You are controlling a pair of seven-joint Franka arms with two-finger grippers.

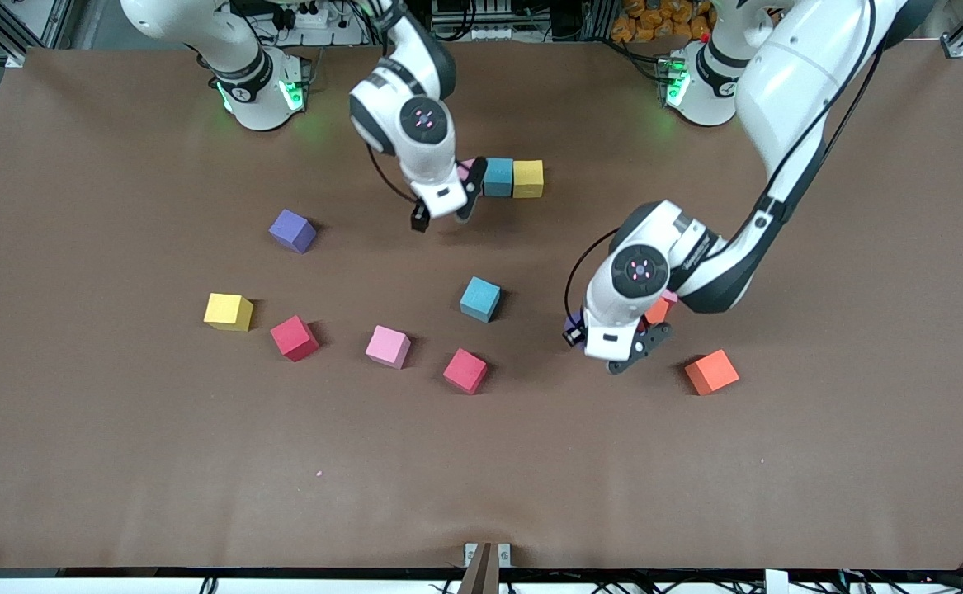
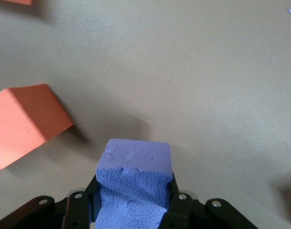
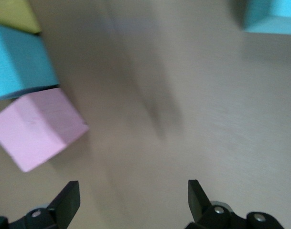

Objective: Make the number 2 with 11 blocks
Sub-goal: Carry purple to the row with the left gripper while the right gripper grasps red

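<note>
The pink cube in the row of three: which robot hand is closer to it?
Right. The right gripper hangs open right beside the pink cube; the left gripper is near the orange cube.

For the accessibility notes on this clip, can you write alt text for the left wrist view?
The left gripper is shut on a purple-blue foam cube, seen from just above the brown table. An orange cube lies on the table close by, and the corner of another orange cube shows at the picture's edge.
</note>
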